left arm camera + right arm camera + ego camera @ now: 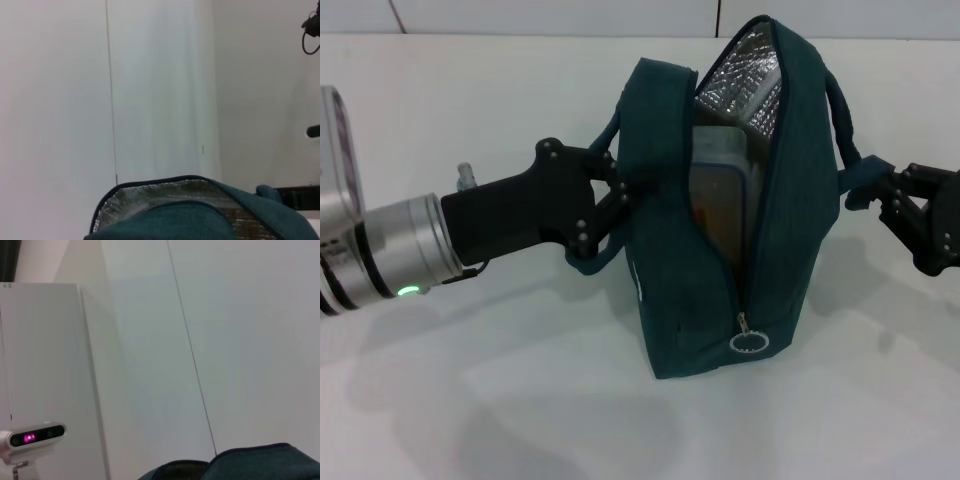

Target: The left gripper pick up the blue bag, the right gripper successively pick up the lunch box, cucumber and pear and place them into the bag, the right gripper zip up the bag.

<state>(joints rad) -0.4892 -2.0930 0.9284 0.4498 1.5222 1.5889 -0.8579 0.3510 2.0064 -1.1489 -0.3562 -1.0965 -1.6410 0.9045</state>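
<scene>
The blue bag (670,290) is upright at the centre of the head view. Its zipper is open and the silver ring pull (747,343) hangs low on the front. Inside the opening I see the lunch box (720,195) standing on end below the silver foil lining (745,75). My left gripper (612,195) is shut on the bag's left side panel. My right gripper (885,190) is shut on the right handle (848,120). The bag's lined rim (160,195) fills the bottom of the left wrist view. Teal fabric of the blue bag (250,462) edges the right wrist view. The cucumber and the pear are out of view.
The white table (470,400) spreads around the bag, with a white wall behind. A small white camera unit with a pink light (35,436) shows in the right wrist view beside a white panel.
</scene>
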